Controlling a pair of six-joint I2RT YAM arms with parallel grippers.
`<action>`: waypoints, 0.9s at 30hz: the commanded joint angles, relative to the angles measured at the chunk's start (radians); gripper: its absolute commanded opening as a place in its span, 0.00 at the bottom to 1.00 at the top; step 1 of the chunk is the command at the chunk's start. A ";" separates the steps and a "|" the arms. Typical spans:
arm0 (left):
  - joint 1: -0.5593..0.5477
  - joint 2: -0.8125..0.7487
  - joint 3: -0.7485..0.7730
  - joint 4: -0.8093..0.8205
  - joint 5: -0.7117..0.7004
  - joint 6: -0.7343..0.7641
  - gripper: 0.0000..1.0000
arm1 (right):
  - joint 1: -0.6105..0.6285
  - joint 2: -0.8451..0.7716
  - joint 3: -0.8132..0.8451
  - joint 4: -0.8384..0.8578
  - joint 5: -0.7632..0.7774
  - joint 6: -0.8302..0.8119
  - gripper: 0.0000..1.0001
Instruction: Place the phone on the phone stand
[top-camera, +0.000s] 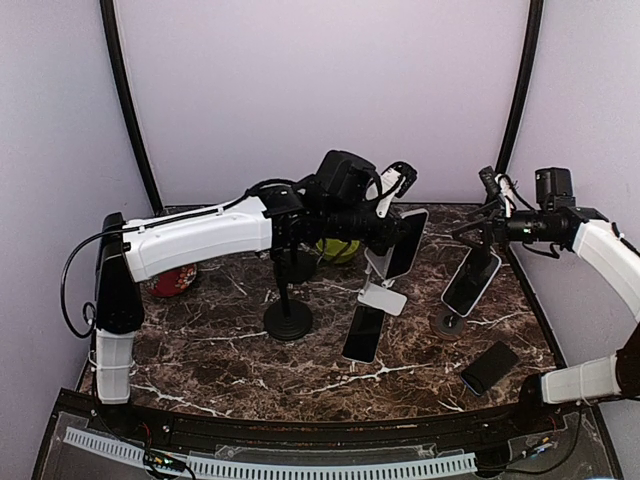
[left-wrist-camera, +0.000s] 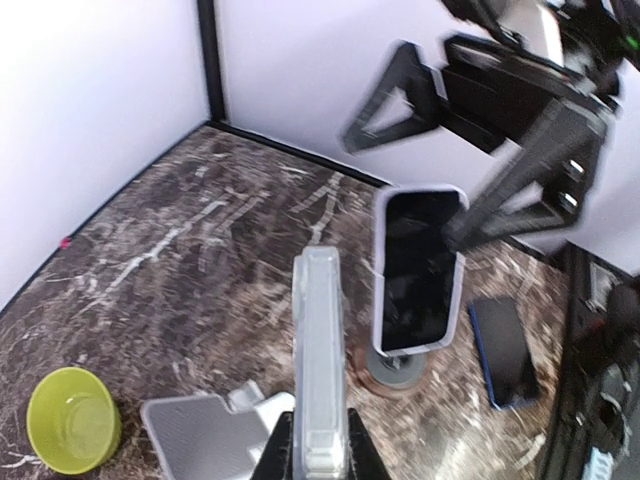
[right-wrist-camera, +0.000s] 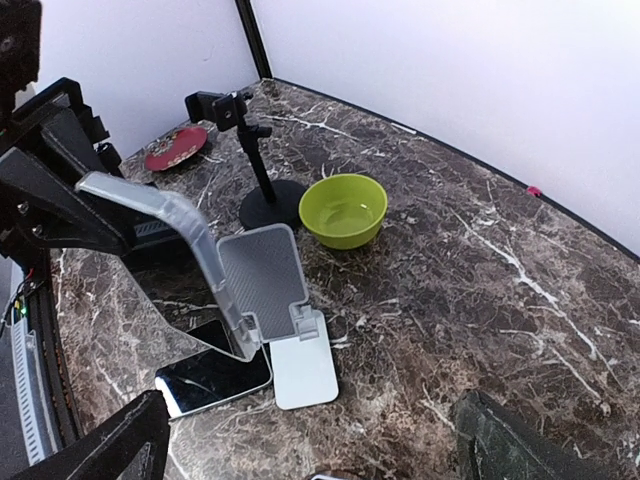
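My left gripper (left-wrist-camera: 318, 445) is shut on a phone in a clear case (left-wrist-camera: 318, 350), seen edge-on between its fingers. In the top view this phone (top-camera: 406, 243) hangs tilted just above the white folding phone stand (top-camera: 383, 290). In the right wrist view the phone (right-wrist-camera: 165, 235) has its lower end close beside the stand's back plate (right-wrist-camera: 262, 272); I cannot tell whether they touch. My right gripper (top-camera: 478, 208) is open and empty, above a second phone (top-camera: 470, 282) resting on a round-based stand (top-camera: 447, 323). Its fingers (right-wrist-camera: 105, 450) are spread wide.
A third phone (top-camera: 364, 333) lies flat in front of the white stand. A blue-cased phone (top-camera: 489, 367) lies at the front right. A black stand (top-camera: 288, 318), a green bowl (top-camera: 338, 250) and a red plate (top-camera: 175, 282) stand to the left.
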 joint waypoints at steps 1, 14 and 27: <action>0.013 -0.007 -0.032 0.247 -0.155 -0.079 0.00 | -0.003 -0.031 -0.050 0.140 0.035 0.039 1.00; 0.030 -0.008 -0.154 0.410 -0.240 -0.220 0.00 | -0.003 -0.035 -0.072 0.117 0.013 -0.018 1.00; 0.036 -0.035 -0.274 0.442 -0.319 -0.309 0.00 | -0.004 -0.021 -0.072 0.109 -0.018 -0.027 1.00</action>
